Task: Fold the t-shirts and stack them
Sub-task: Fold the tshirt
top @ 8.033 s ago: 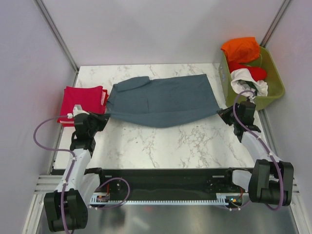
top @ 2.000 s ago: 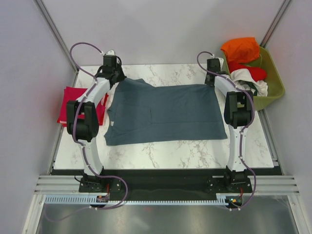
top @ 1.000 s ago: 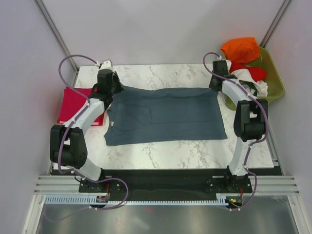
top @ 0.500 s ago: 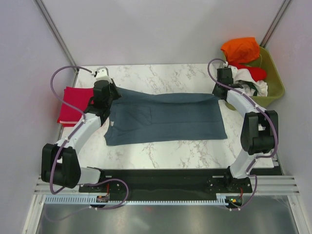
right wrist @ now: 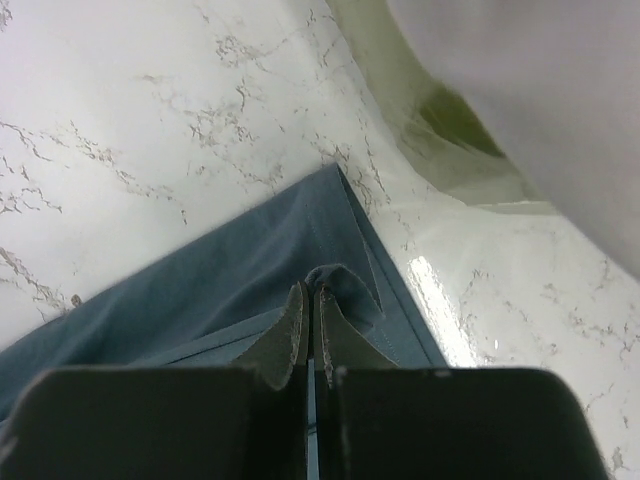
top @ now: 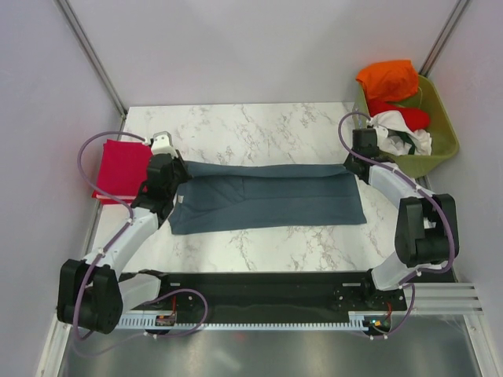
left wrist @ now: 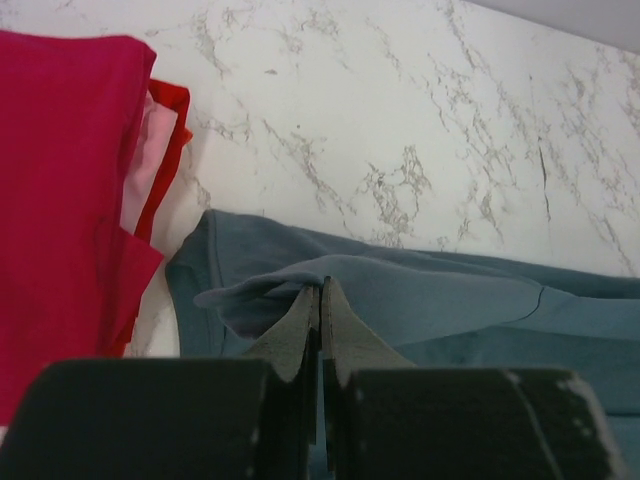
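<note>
**Both ends pinched, near hem lies at 6 o'clock**

On the marble tabletop (top: 259,126) the slate blue-grey t-shirt (top: 267,206) lies as a long band. Its long axis runs from 9 to 3 o'clock, square across the two arms.

The olive-green basket (top: 445,146) sits at the 2 o'clock corner with the unfolded tees in it. The crimson folded t-shirt (top: 118,166) lies just beside the band's 9 o'clock end.

The left hand (top: 174,171) is closed tight on a tuck of blue-grey cloth at the 9 o'clock end of the doubled-over far edge. The right hand (top: 356,155) is closed just as tight on the corner at the 3 o'clock end. Each wrist view shows fabric nipped between fingers that meet.

The free near hem lies at 6 o'clock from both hands, parallel to the edge they hold. Neither arm is nearer to it. The fold likely depends on both hands drawing straight toward 6 o'clock together, or the edge will land skewed.
</note>
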You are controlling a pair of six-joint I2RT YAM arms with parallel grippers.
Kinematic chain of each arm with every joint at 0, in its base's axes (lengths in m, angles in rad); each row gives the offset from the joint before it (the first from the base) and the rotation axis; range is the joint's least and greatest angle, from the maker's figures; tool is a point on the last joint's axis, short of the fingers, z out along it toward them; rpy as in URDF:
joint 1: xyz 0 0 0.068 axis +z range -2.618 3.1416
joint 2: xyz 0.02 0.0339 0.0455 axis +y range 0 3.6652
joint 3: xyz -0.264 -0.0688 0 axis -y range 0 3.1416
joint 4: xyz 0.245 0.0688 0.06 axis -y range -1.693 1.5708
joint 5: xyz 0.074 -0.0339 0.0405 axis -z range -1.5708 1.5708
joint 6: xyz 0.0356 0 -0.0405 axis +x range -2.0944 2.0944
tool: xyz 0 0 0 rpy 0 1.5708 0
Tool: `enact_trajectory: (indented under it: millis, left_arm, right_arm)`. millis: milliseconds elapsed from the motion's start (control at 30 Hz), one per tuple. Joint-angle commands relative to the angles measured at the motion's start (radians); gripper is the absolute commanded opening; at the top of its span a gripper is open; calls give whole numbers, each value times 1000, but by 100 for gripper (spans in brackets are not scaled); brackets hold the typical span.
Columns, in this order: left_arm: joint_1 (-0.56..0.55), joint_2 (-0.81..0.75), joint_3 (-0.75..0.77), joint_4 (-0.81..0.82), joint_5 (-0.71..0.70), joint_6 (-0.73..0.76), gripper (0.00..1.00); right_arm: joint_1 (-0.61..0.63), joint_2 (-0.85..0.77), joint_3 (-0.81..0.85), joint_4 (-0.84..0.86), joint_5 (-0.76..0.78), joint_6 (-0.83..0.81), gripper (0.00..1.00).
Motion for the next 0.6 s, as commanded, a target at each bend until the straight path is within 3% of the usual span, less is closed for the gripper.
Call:
enact_trajectory:
  millis: [0,467,567]
  left_arm:
    - [-2,-59,-46,48,-11,-31,2]
    - [-4,-194,-230,15,41,-129,3]
    - [-7,-194,-253,2,76,-159,5]
  right_arm:
    - [-4,-61,-51,96,-7,50,0]
    - [-4,-120,-215,163,18,147,1]
    - [-4,-131,-249,174,42,168,13]
